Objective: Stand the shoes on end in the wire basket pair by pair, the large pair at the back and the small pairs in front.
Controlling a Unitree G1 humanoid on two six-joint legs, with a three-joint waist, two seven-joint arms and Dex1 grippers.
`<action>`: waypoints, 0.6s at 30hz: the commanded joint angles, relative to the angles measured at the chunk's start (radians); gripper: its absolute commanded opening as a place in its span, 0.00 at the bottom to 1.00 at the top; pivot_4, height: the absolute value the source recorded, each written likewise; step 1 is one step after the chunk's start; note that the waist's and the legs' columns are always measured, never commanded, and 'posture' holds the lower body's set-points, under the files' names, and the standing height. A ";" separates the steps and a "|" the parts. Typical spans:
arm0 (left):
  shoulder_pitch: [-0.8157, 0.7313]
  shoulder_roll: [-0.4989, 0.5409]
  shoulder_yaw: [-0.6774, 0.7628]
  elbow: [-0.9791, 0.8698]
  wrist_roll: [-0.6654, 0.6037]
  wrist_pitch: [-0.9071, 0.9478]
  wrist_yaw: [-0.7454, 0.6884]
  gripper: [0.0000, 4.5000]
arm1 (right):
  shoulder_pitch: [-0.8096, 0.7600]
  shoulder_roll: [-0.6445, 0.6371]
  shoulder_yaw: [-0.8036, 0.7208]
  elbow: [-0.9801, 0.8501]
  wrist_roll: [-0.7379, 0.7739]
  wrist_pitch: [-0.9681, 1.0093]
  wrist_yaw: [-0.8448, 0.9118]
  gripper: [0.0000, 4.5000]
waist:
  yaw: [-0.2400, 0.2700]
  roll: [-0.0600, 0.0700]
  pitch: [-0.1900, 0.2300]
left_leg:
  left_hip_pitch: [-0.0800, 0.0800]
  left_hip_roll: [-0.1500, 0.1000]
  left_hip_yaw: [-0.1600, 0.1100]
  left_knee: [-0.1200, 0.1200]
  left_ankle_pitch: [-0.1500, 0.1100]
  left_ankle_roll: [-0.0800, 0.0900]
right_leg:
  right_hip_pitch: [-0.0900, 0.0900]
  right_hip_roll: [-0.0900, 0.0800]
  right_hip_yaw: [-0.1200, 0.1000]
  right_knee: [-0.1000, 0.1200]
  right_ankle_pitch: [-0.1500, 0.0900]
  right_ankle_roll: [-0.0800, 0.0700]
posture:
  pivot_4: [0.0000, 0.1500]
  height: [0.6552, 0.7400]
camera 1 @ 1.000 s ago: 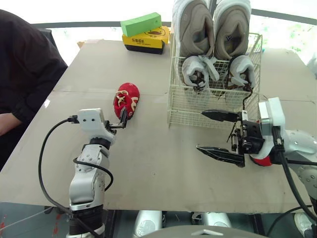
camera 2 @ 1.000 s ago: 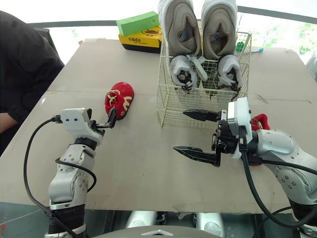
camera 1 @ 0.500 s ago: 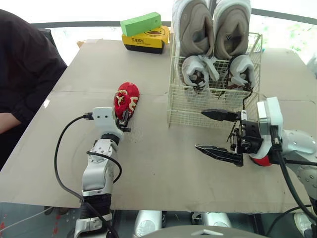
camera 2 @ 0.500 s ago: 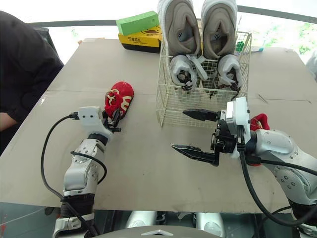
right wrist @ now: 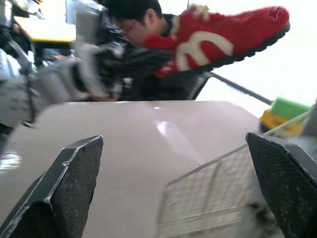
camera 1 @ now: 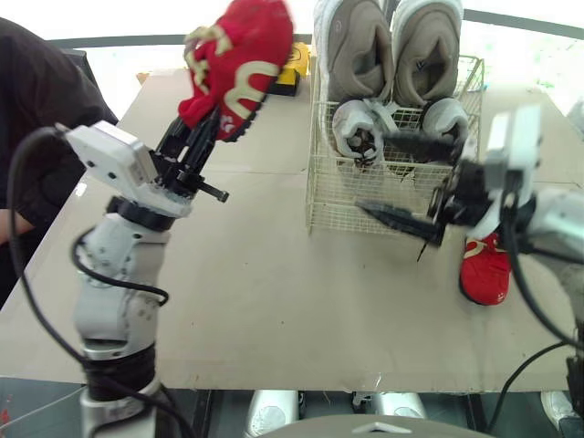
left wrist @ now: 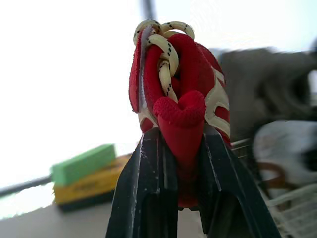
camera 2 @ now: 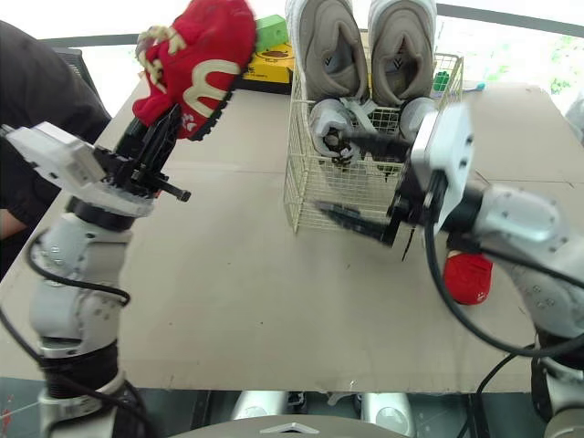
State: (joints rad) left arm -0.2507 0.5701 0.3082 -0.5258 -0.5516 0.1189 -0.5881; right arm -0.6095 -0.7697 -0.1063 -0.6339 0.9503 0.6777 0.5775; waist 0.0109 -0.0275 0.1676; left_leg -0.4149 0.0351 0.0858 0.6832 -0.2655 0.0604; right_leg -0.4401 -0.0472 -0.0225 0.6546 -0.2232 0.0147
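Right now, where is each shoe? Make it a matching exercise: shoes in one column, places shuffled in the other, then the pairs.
1 held red shoe
2 other red shoe
3 large grey pair
4 small grey pair

A on end at the back of the wire basket
B on the table, right of the basket
C clamped in the left gripper, off the table
D in the basket, in front of the large pair

Pairs: 1-C, 2-B, 3-A, 4-D
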 commanded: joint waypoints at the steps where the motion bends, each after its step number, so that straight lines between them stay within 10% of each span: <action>1: 0.001 0.101 0.018 -0.005 -0.051 -0.083 -0.227 0.05 | -0.133 -0.057 -0.053 0.051 0.111 0.086 0.023 1.00 | 0.001 0.000 0.000 | 0.000 0.000 0.000 0.000 0.000 0.000 | 0.000 0.000 -0.001 0.000 0.000 0.000 | 1.00 1.00; 8: -0.159 0.188 -0.155 0.177 0.046 -0.287 -0.567 0.05 | -0.316 -0.232 -0.070 0.196 0.282 0.305 0.100 1.00 | 0.005 0.001 0.001 | -0.001 -0.002 -0.001 0.001 -0.003 0.005 | 0.002 0.000 -0.004 -0.003 0.000 0.000 | 1.00 1.00; 18: -0.456 0.079 -0.322 0.496 0.127 -0.618 -0.794 0.05 | -0.468 -0.276 0.322 0.232 0.055 0.511 0.323 1.00 | -0.007 0.004 0.003 | -0.003 0.001 0.003 0.001 -0.004 0.007 | 0.000 0.005 -0.003 -0.006 0.003 0.005 | 1.00 1.00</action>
State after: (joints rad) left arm -0.6711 0.6573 -0.0393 -0.0304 -0.3932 -0.4516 -1.3819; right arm -1.0744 -1.0243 0.1996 -0.3916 1.0379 1.1809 0.8528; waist 0.0040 -0.0232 0.1707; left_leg -0.4196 0.0368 0.0887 0.6843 -0.2690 0.0673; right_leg -0.4419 -0.0410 -0.0252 0.6484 -0.2205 0.0196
